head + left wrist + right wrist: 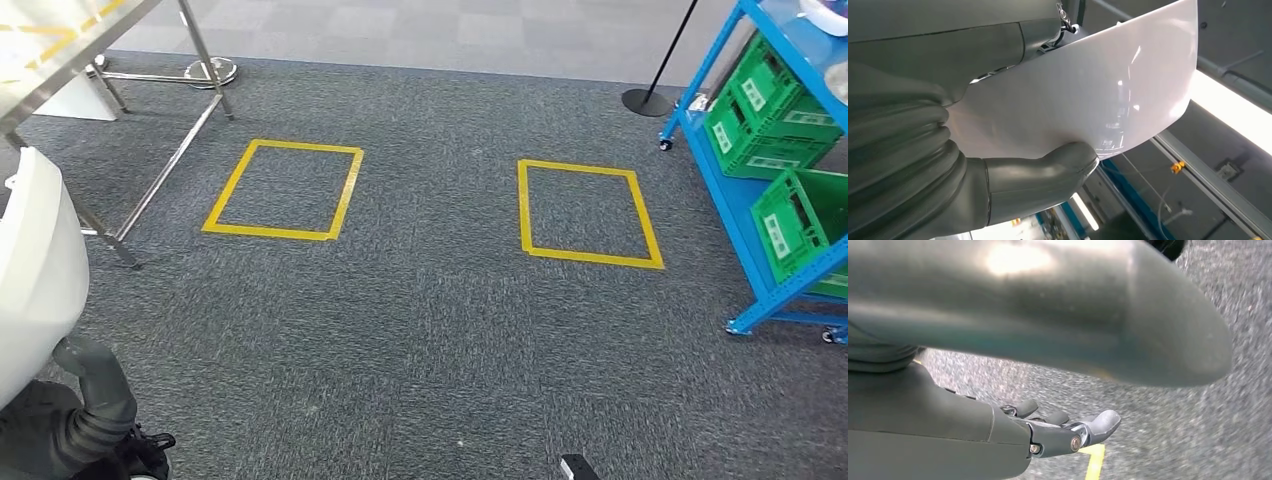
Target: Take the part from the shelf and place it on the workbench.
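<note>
Left hand (pixel 998 150) grasps white part (pixel 1098 85), thumb under edge, fingers above. Right hand (pixel 1048 432) released, empty, over carpet. Risk: glossy part slips from shallow grip while walking toward table (pixel 60 50).

I'm seeing the white part (pixel 35 270) running off the head view's left edge, so its full shape isn't showing. In the left wrist view the part (pixel 1088 95) is covering the left hand's (pixel 1013 150) fingers; just the thumb (pixel 1048 175) is showing under its edge. The shelf (pixel 770 170) is getting cut by the right edge, and whatever white thing is sitting on top (pixel 828 14) is clipped too. Bin (pixel 800 225) labels are too small to read. The workbench (pixel 60 45) is clipped at the top-left corner. In the right wrist view the right hand's (pixel 1058 432) thumb (pixel 1073 310) is looming blurred, blocking much floor (pixel 1198 440).
</note>
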You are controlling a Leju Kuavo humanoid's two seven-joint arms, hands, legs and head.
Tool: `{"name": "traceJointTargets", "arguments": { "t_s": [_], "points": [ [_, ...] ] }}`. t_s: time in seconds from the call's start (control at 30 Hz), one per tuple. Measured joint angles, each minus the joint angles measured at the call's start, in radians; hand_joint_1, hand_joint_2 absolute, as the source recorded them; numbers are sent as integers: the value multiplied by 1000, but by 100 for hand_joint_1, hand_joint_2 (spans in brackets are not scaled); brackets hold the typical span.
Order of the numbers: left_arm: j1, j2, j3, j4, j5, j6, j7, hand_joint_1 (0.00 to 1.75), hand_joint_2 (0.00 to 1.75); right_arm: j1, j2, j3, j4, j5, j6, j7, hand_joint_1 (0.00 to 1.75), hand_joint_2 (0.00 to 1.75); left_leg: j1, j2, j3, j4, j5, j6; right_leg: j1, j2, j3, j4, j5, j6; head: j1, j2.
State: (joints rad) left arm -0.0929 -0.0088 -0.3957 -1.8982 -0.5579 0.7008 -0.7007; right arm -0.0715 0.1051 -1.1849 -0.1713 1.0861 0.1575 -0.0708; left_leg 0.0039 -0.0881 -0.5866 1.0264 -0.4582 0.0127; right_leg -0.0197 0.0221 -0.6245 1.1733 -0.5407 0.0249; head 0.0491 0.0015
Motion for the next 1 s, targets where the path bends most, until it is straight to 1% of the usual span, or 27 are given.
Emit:
{"name": "traceJointTargets", "arguments": {
  "t_s": [0.03, 0.07, 0.1, 0.17, 0.2, 0.23, 0.27, 0.3, 0.33, 0.37, 0.4, 0.43, 0.47, 0.53, 0.57, 0.6, 0.63, 0.7, 0.73, 0.77, 0.8, 0.83, 0.87, 0.9, 0.93, 0.97, 1.0],
  "points": [
    [0, 0, 0, 0, 1, 0, 0, 175, 175, -1, 0, 0, 0, 0, 0, 1, 0, 0, -1, -14, -2, 4, -1, -5, -1, 20, 28, -67, 26, -1, 0, 0],
    [0, 0, 1, 0, 3, 0, 0, 175, 175, -1, 0, 0, 0, 0, 0, 2, 0, 0, -1, -26, -5, 6, -1, -11, -1, 35, 48, -114, 40, -3, 0, 0],
    [0, 1, 1, 0, 6, 0, 0, 175, 175, -2, 0, 0, 0, -1, 0, 3, 0, 0, -1, -36, -9, 6, 0, -18, 0, 45, 57, -135, 41, -5, 0, 0],
    [2, 3, 2, 0, 10, 0, 0, 175, 175, -3, 0, 0, 0, -2, 0, 4, 0, 0, 1, -57, -16, 0, 6, -33, 2, 29, 60, -140, 41, -15, 0, 0],
    [3, 4, 2, 0, 11, 0, 0, 175, 175, -4, 1, 0, 0, -3, -1, 4, 0, 0, 2, -56, -19, 1, 6, -39, 1, 16, 62, -144, 45, -22, 0, 0],
    [2, 6, 3, 0, 13, 0, 0, 175, 175, -5, 2, -1, 0, -5, -1, 4, 0, 0, 1, -38, -26, 13, -2, -43, -1, 5, 64, -148, 49, -30, -2, 0],
    [0, 8, 3, 1, 15, 0, 0, 175, 175, -6, 3, -1, 0, -7, -1, 3, 0, 0, -1, -7, -43, 46, -24, -46, -2, -9, 66, -153, 52, -36, -5, 0],
    [-1, 10, 3, 2, 17, 0, 0, 175, 175, -5, 3, -1, 0, -8, -1, 3, 0, 0, -2, 29, -67, 100, -56, -48, -1, -22, 65, -155, 53, -41, -9, 0],
    [-3, 12, 3, 4, 19, 0, 0, 175, 175, -2, 3, -2, 0, -9, -1, 3, 0, 0, -2, 59, -99, 168, -93, -51, 2, -36, 65, -155, 53, -44, -12, 0],
    [-4, 13, 4, 5, 20, 0, 0, 175, 175, 1, 3, -2, 0, -9, -1, 3, 0, 0, -1, 73, -129, 233, -122, -53, 3, -51, 64, -155, 52, -46, -13, 0],
    [-3, 15, 4, 6, 20, 0, 0, 175, 175, 3, 3, -3, 0, -8, -1, 2, 0, 0, 0, 79, -146, 272, -134, -54, 5, -66, 64, -154, 51, -46, -13, 0],
    [-2, 17, 6, 7, 20, 0, 0, 175, 175, 3, 3, -3, 0, -7, -1, 2, 0, 0, 0, 82, -146, 277, -127, -55, 5, -80, 64, -154, 51, -46, -13, 0],
    [-1, 19, 8, 6, 20, 0, 0, 175, 175, 3, 4, -3, 0, -6, -1, 1, 0, 0, 1, 87, -124, 240, -103, -55, 5, -93, 65, -154, 50, -45, -13, 0],
    [0, 22, 13, 2, 20, 0, 0, 175, 175, 1, 5, -3, 0, -5, 0, 1, 0, 0, -2, 123, -44, 100, -44, -49, 7, -117, 71, -153, 45, -39, -13, 0],
    [0, 23, 14, 0, 19, 0, 0, 175, 175, 1, 5, -3, 0, -5, 0, 1, 0, 0, -4, 142, -13, 42, -25, -42, 8, -128, 74, -151, 42, -34, -13, 0],
    [1, 24, 15, -3, 19, 0, 0, 175, 175, 1, 6, -3, 0, -5, 0, 1, 0, 0, -6, 155, 5, 8, -16, -35, 10, -137, 78, -151, 39, -28, -13, 0],
    [2, 25, 15, -5, 19, 0, 0, 175, 175, 1, 6, -3, 0, -5, -1, 2, 0, 0, -9, 155, 6, 1, -17, -28, 11, -146, 81, -151, 38, -22, -13, 0],
    [4, 25, 17, -10, 16, 0, 0, 175, 175, -2, 6, -3, 0, -7, -1, 4, 0, 0, -8, 130, 5, -3, -12, -16, 9, -163, 87, -154, 34, -9, -13, 0],
    [4, 26, 17, -12, 14, 0, 0, 175, 175, -4, 7, -3, 0, -8, -1, 4, 0, 0, -6, 118, 7, -6, -10, -9, 6, -151, 88, -148, 27, -3, -12, 0],
    [4, 25, 18, -15, 13, 0, 0, 175, 175, -6, 8, -3, 0, -9, -1, 4, 0, 0, -3, 106, 9, -10, -6, -3, 4, -124, 81, -126, 10, 3, -10, 0],
    [3, 25, 18, -16, 11, 0, 0, 175, 175, -6, 8, -3, 0, -10, -1, 4, 0, 0, 1, 94, 12, -13, -2, 2, 2, -89, 63, -84, -16, 8, -7, 0],
    [3, 24, 18, -17, 10, 1, 0, 175, 175, -6, 9, -3, 0, -10, -1, 4, 0, 0, 1, 82, 11, -13, -1, 4, 2, -55, 34, -21, -48, 10, -3, 0],
    [2, 24, 18, -16, 9, 1, 0, 175, 175, -4, 9, -3, 0, -10, -1, 4, 0, 0, 1, 68, 9, -12, 0, 6, 3, -36, -2, 50, -77, 11, -1, 0],
    [3, 23, 18, -16, 7, 1, 0, 175, 175, -1, 9, -3, 0, -9, -1, 4, 0, 0, 1, 53, 7, -11, 0, 6, 4, -29, -33, 105, -92, 10, 0, 0],
    [4, 23, 19, -15, 5, 1, 0, 175, 175, 0, 9, -3, 0, -7, -1, 4, 0, 0, 1, 37, 5, -9, 0, 7, 5, -27, -50, 128, -88, 8, 1, 0],
    [4, 24, 19, -15, 2, 1, 0, 175, 175, 1, 9, -3, 0, -4, 0, 3, 0, 0, 0, 21, 5, -7, 1, 6, 6, -24, -47, 109, -64, 5, 1, 0],
    [5, 24, 20, -16, 0, 1, 0, 175, 175, 1, 9, -3, 0, -2, 0, 2, 0, 0, 0, 6, 5, -6, 1, 5, 6, -15, -24, 52, -25, 0, 2, 0]
  ]
}}
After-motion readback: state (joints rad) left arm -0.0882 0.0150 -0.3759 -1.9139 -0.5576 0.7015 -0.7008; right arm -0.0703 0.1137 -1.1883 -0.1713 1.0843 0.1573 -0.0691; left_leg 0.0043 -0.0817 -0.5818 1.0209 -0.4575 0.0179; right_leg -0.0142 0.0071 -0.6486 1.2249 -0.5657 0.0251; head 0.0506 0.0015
